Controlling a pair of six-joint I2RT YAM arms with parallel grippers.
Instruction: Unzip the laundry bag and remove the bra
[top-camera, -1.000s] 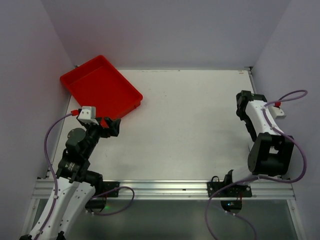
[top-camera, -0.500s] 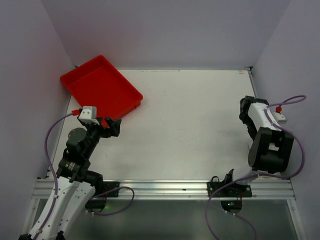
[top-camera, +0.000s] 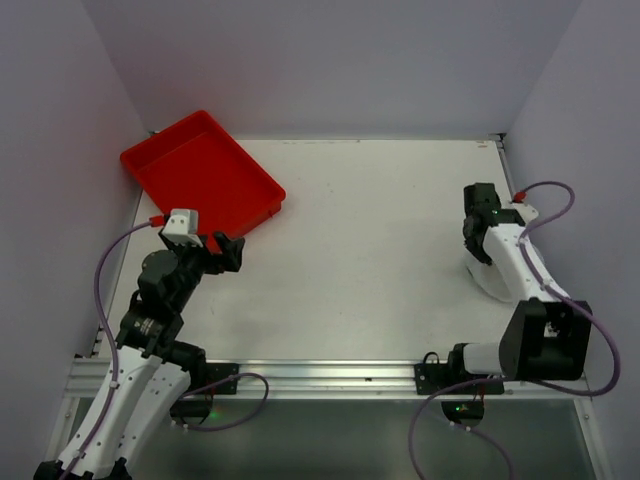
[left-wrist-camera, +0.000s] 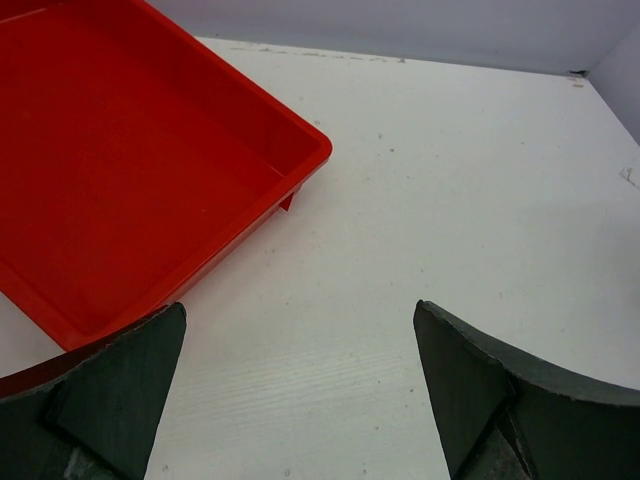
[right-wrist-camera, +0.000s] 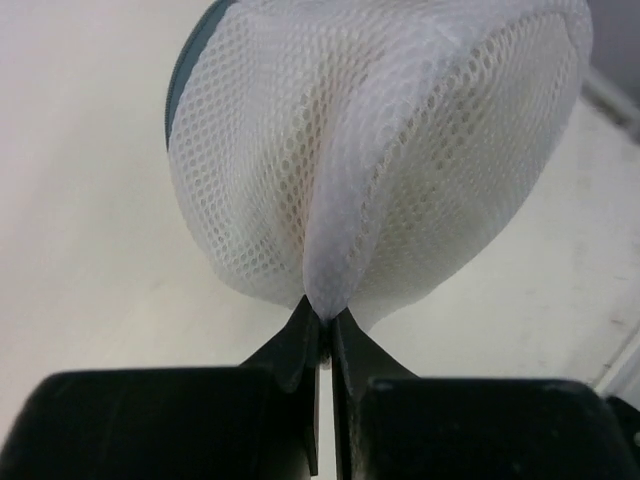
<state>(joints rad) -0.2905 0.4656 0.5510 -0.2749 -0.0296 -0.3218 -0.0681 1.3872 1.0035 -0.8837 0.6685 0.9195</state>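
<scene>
The laundry bag (right-wrist-camera: 380, 140) is a round white mesh pouch with a dark zip line (right-wrist-camera: 180, 80) along its left edge. It fills the right wrist view. My right gripper (right-wrist-camera: 320, 315) is shut on a pinched fold of its mesh at the near side. From above, only a white sliver of the laundry bag (top-camera: 490, 283) shows held above the table under the right gripper (top-camera: 478, 258). The bra is hidden. My left gripper (top-camera: 225, 250) hovers open with nothing between its fingers (left-wrist-camera: 300, 310), just right of the red tray's near corner.
A red plastic tray (top-camera: 200, 175) sits tilted at the far left corner of the white table (top-camera: 370, 240); its rim (left-wrist-camera: 300, 170) is close to the left fingers. Walls close in on the left, back and right sides.
The right arm swung from the right wall inward over the table and its jaws went from open to shut on the bag's mesh. The left arm barely shifted.
</scene>
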